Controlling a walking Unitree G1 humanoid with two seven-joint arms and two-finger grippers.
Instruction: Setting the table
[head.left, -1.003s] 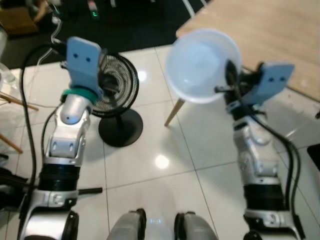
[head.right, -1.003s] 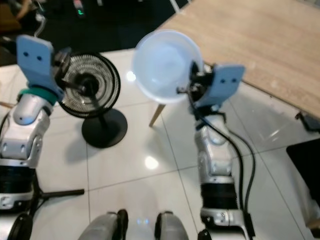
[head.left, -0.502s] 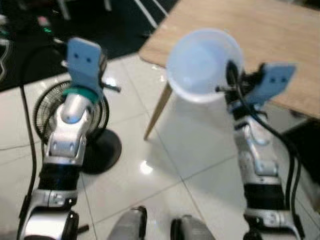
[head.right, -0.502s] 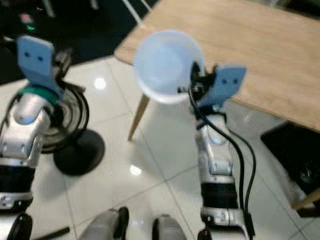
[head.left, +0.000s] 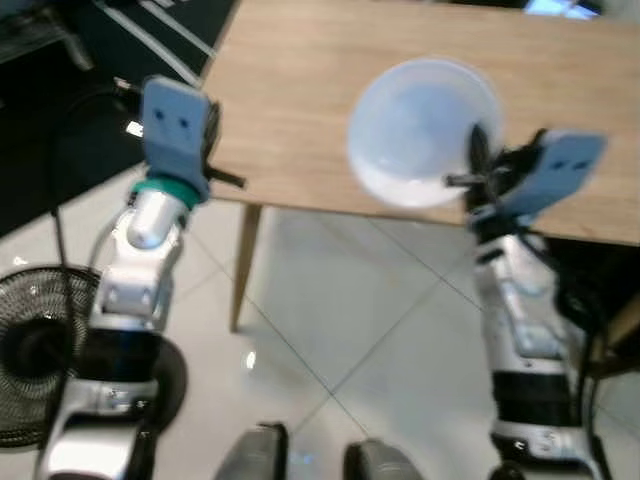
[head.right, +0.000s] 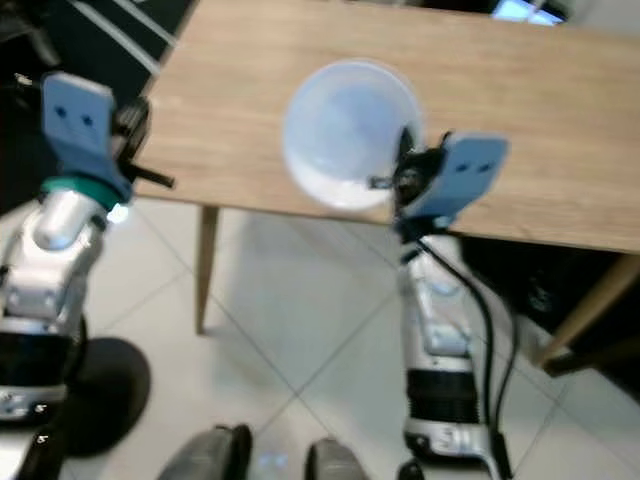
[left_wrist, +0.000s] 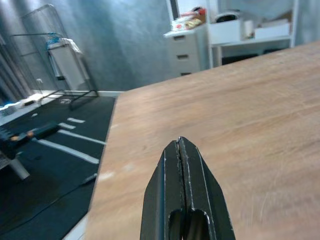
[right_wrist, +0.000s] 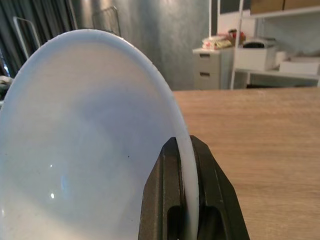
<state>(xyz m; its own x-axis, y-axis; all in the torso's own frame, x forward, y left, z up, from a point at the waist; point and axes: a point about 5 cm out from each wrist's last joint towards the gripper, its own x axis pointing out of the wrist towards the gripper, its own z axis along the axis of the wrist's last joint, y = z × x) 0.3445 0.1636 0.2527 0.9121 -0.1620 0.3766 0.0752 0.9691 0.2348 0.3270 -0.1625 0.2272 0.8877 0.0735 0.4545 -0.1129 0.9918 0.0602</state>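
Above the wooden table (head.left: 300, 90), right jaws clamp the white bowl (head.left: 420, 130) rim; left jaws pressed together

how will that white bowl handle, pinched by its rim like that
The white bowl looks thin and translucent, so probably light plastic. The right gripper pinches only its rim, so it may pivot or slip. Its glossy surface suggests slipperiness.
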